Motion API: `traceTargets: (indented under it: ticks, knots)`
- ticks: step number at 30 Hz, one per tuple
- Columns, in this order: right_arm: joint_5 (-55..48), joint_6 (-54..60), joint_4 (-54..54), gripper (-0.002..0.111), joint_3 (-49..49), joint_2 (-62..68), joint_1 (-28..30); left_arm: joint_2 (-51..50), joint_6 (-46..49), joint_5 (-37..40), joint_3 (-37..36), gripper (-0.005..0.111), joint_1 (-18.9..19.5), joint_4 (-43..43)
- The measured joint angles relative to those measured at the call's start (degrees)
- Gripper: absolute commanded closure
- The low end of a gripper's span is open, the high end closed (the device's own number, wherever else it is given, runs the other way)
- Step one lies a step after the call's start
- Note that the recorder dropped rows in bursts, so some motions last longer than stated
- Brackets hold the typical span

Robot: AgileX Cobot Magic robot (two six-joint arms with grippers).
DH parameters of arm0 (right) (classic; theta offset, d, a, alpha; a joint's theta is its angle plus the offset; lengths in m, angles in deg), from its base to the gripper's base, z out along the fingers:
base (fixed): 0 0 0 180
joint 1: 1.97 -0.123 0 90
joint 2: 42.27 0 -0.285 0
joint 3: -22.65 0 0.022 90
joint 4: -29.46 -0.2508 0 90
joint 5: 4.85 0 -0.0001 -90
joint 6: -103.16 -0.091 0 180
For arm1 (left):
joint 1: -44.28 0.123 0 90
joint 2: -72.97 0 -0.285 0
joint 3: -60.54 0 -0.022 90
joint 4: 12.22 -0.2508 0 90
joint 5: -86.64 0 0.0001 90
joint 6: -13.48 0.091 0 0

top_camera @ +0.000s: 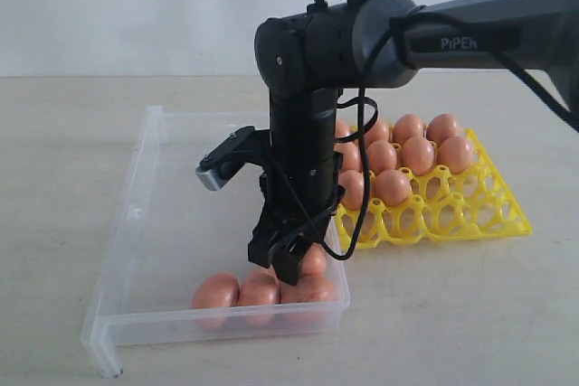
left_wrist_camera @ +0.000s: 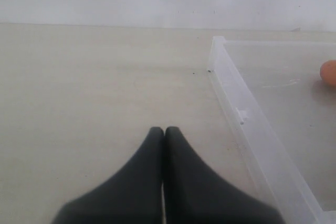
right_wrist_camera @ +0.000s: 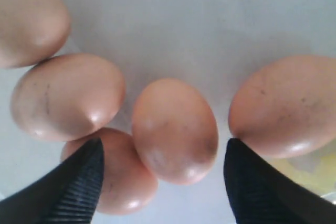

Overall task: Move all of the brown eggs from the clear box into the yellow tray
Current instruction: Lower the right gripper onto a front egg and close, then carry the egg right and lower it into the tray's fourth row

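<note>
Five brown eggs (right_wrist_camera: 173, 129): we saw them clustered in the clear box (top_camera: 136, 214).
Right tool (right_wrist_camera: 164, 145): wide open, empty, straddling one egg.
Left tool (left_wrist_camera: 164, 140): closed, empty.
Risk: we feared its fingers (right_wrist_camera: 79, 182) knocking crowded neighbours.

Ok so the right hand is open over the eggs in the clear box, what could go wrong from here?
1. The right hand straddles the middle egg, but neighbouring eggs crowd both fingers; closing or lowering may press or crack them.
2. These eggs lie close by the clear box near wall, so a finger might catch it.
</note>
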Motion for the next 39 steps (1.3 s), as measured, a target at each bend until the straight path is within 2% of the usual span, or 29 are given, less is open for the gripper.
traceTargets:
  ticks: [9,12,15,20,23,26,30,32,34,35,37,38,39]
  knots:
    - [3.2,0.9,1.3,0.048,0.0,3.0,0.0,0.0,0.0,0.0,0.0,0.111,0.0,0.0]
    - [3.4,1.0,1.7,0.068,0.0,4.5,0.0,0.0,0.0,0.0,0.0,0.111,0.0,0.0]
    - [3.9,1.1,2.6,0.106,0.0,4.4,0.0,0.0,0.0,0.0,0.0,0.111,0.0,0.0]
    - [6.9,1.7,4.3,0.109,0.0,4.4,0.0,0.0,0.0,0.0,0.0,0.111,0.0,0.0]
    - [12.6,1.2,6.6,0.109,-0.5,3.7,0.0,0.0,0.0,0.0,0.0,0.111,0.0,0.0]
    - [20.0,-4.5,8.0,0.109,-1.4,1.2,0.0,0.0,0.0,0.0,0.0,0.111,0.0,0.0]
    - [36.7,-21.4,10.7,0.109,3.1,-6.6,1.2,0.0,0.0,0.0,0.0,0.111,0.0,0.0]
    - [55.5,-33.3,12.4,0.109,17.8,-14.5,4.6,0.0,0.0,0.0,0.0,0.111,0.0,0.0]
    - [78.8,-37.3,13.2,0.109,36.6,-23.6,9.6,0.0,0.0,0.0,0.0,0.111,0.0,0.0]
    - [95.1,-38.0,12.1,0.109,46.9,-27.7,13.6,0.0,0.0,0.0,0.0,0.111,0.0,0.0]
    - [113.7,-38.2,5.2,0.109,56.4,-32.4,20.3,0.0,0.0,0.0,0.0,0.111,0.0,0.0]
    - [117.0,-39.7,2.7,0.109,58.4,-33.1,25.9,0.0,0.0,0.0,0.0,0.111,0.0,0.0]
    - [116.2,-42.0,4.9,0.109,58.4,-32.9,29.1,0.0,0.0,0.0,0.0,0.111,0.0,0.0]
